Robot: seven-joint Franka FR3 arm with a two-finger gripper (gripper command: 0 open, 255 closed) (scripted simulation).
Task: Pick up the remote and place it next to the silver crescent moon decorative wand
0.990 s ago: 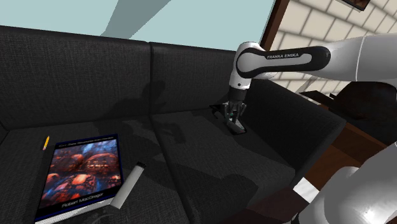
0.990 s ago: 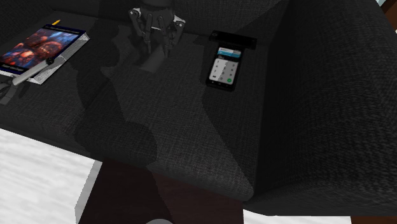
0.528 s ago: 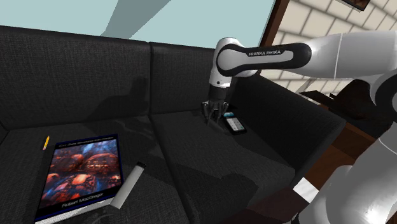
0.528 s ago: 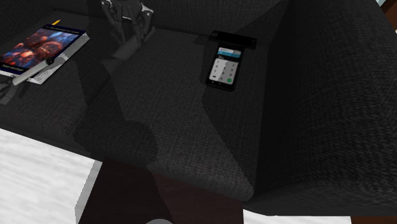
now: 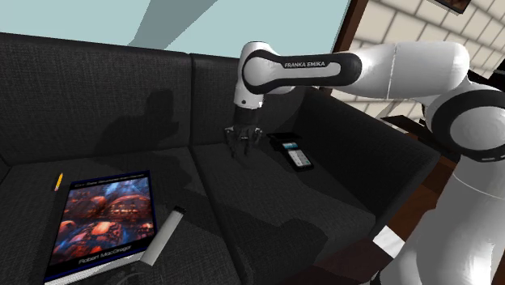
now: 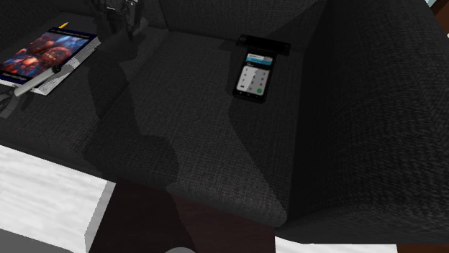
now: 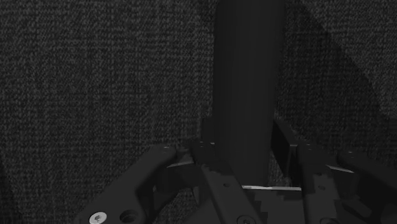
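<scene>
Over sofa seat (image 5: 267, 194), claw (image 5: 242, 151) clasping dark remote (image 7: 245, 83) (plain from wrist)

The sofa (image 5: 105, 89) is charcoal black with a fine woven speckle, and the remote (image 7: 245, 83) in the all-black gripper (image 7: 245, 149) is a plain, smooth dark grey. The book (image 5: 105, 219) has a dark blue cover with a swirling picture in orange, red and blue and pale lettering; the wand (image 5: 164, 235) beside it is pale silver-grey and the pencil (image 5: 58, 180) yellow. The phone (image 6: 253, 75) is black with a light keypad and one green button, the arm (image 5: 388, 69) white with black joints and white lettering, the wall (image 5: 243, 24) pale blue.
</scene>
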